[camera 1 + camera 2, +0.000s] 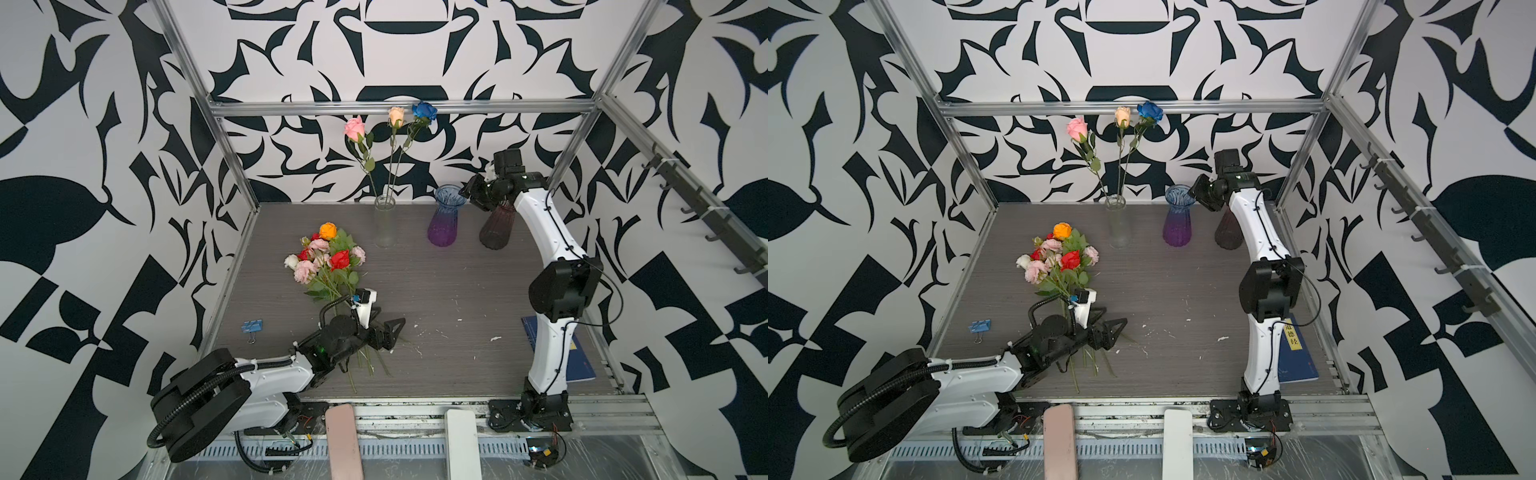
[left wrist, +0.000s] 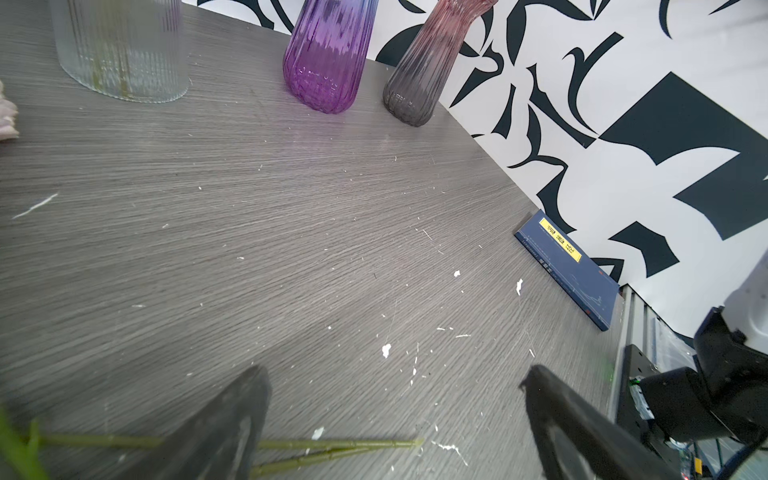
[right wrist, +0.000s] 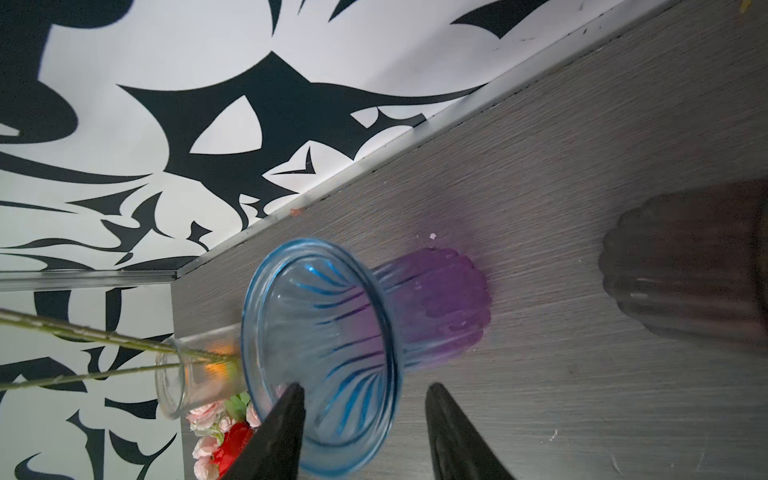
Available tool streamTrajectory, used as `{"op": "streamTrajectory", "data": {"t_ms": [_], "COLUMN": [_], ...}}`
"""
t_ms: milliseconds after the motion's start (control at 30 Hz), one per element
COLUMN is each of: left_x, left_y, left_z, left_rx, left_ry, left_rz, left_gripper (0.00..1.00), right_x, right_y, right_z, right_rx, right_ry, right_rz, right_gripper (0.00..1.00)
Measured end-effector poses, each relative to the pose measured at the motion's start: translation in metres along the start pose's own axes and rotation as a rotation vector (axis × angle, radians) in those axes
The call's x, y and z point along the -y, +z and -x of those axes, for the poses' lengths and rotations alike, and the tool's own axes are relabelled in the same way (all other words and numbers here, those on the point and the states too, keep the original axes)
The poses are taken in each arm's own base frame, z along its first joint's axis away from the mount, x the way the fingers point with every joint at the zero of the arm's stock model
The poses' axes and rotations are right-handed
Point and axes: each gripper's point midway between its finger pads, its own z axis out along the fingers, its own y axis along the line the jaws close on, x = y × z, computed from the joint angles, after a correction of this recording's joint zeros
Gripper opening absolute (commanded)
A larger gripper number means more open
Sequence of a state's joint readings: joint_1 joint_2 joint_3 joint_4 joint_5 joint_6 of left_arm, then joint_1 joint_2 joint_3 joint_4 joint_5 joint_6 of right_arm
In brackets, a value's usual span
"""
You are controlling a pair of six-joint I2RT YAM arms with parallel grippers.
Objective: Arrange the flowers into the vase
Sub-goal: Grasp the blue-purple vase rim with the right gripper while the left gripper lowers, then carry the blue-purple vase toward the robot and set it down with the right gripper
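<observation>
**Figure.** My left gripper [image 2: 388, 376] sits low over the front-left part of the grey wood-grain tabletop [image 1: 440, 299]. Its jaws are spread wide and hold nothing. The cut ends of the thin green stems [image 2: 332, 446] lie flat just beside one finger.

These stems belong to the loose bunch of artificial flowers [image 1: 328, 259], with pink, red, orange and white heads. The bunch lies on the tabletop near its left edge, heads toward the back. A small blue binder clip [image 1: 252, 326] lies near the left edge, toward the front.

Three vases stand apart from one another along the back edge:
- a tall clear ribbed glass vase [image 1: 384, 224] holding a pink rose [image 1: 354, 128], a cream rose [image 1: 396, 115] and a blue rose [image 1: 424, 110];
- a fluted blue-to-purple glass vase [image 1: 444, 220];
- a fluted smoky dark glass vase [image 1: 496, 228], nearest the back-right corner.

My right gripper [image 3: 363, 386] hangs at the mouth of the blue-to-purple vase with its jaws apart. One finger is over the opening and the other is outside the rim. I cannot tell whether either touches the glass.

A dark blue book [image 2: 569, 270] lies along the right edge toward the front. The wide middle of the tabletop carries only small white flecks.
</observation>
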State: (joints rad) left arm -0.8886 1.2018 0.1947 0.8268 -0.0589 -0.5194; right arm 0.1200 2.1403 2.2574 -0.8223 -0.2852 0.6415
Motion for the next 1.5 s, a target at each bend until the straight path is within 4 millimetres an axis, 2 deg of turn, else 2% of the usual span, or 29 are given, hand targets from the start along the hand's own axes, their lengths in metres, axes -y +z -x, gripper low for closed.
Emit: {"op": "streamTrajectory", "data": {"t_ms": [133, 267, 467, 700, 800, 900, 1033, 1167, 1267, 1500], "left_x": [0.000, 0.000, 0.000, 0.001, 0.002, 0.003, 0.004, 0.004, 0.003, 0.003], "left_y": [0.000, 0.000, 0.000, 0.000, 0.001, 0.001, 0.001, 0.002, 0.003, 0.003], "left_z": [0.000, 0.000, 0.000, 0.000, 0.001, 0.002, 0.002, 0.000, -0.002, -0.003], "left_rx": [-0.001, 0.000, 0.000, 0.000, -0.001, 0.000, -0.001, -0.006, -0.016, -0.017], "left_ry": [0.002, 0.003, 0.004, 0.008, 0.009, 0.010, 0.010, 0.009, 0.003, -0.004], "left_rz": [0.000, 0.000, -0.001, -0.005, -0.010, -0.014, -0.017, -0.018, -0.016, -0.016], "left_gripper": [1.00, 1.00, 0.99, 1.00, 0.99, 0.99, 1.00, 0.99, 0.99, 0.99], "right_x": [-0.003, -0.007, -0.005, -0.010, -0.011, -0.014, -0.020, -0.024, -0.023, -0.015], "right_y": [0.020, 0.037, 0.042, 0.024, 0.012, -0.003, -0.020, -0.031, -0.034, -0.045], "right_z": [0.001, -0.013, -0.031, -0.037, -0.042, -0.055, -0.083, -0.103, -0.110, -0.125], "right_rx": [-0.025, -0.064, -0.104, -0.101, -0.102, -0.112, -0.140, -0.156, -0.161, -0.164], "right_ry": [-0.010, -0.033, -0.042, -0.065, -0.078, -0.096, -0.131, -0.152, -0.151, -0.105], "right_rz": [-0.013, -0.040, -0.071, -0.069, -0.075, -0.075, -0.067, -0.053, -0.044, -0.011], "right_gripper": [0.47, 0.43, 0.30, 0.18, 0.17, 0.14, 0.12, 0.08, 0.04, 0.01]}}
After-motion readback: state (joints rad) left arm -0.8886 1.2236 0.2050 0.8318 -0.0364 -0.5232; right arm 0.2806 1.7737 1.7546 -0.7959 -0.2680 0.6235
